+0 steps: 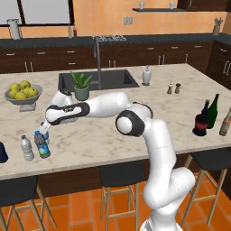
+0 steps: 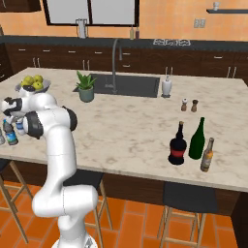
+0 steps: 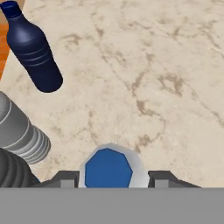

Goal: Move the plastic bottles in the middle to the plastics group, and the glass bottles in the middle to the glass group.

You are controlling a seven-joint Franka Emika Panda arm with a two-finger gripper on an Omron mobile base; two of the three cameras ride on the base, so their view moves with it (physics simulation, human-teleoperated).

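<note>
Gripper [image 3: 108, 181] closed partway on the clear bottle [image 3: 108, 168], one finger on each side of its blue cap. Held at the left end of the counter [image 1: 113, 135], just off the front edge. Just beside it, the darker bottle [image 1: 42, 145] with the blue-green label, standing up. A little further left, the grey water bottle [image 1: 27, 149] with a white cap. Past that, in the hand view, a dark blue bottle [image 3: 34, 50] near the counter's edge. Far to the right along the counter, the black bottle [image 1: 201, 121] with a red label, close to the green bottle [image 1: 213, 112] and the brown bottle [image 1: 225, 122]. Further back, a fruit bowl [image 1: 22, 97], a plant [image 1: 81, 85] and the sink [image 1: 97, 80].
</note>
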